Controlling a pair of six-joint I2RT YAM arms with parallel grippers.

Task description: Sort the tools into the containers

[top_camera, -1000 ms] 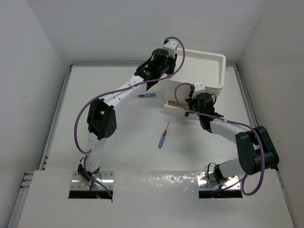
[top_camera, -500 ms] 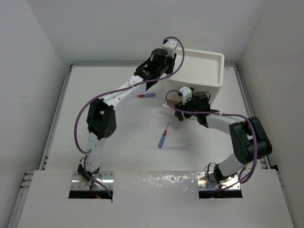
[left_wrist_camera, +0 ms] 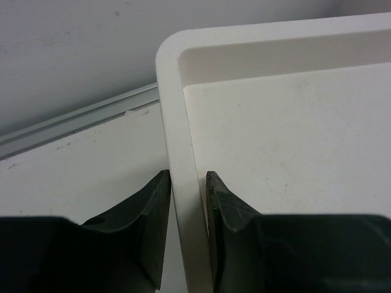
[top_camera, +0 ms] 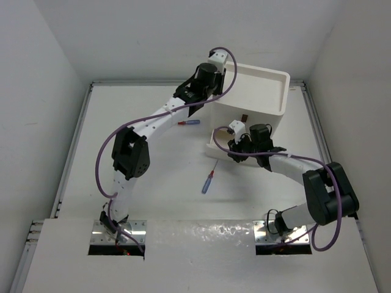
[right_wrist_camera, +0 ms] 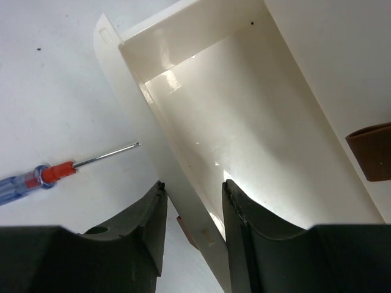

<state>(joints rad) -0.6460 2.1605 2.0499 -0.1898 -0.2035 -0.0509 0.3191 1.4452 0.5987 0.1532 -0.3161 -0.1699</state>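
Lab: white enclosure walls (top_camera: 55,43), bolted arms (top_camera: 131,152)

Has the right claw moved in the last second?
Yes. The right claw has shifted left along the front of the white drawer stack.

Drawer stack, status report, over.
Left tool clamped on top rim. Right tool astride front wall of open drawer, empty as seen. Near screwdriver and far screwdriver loose on table. Nothing blocking.
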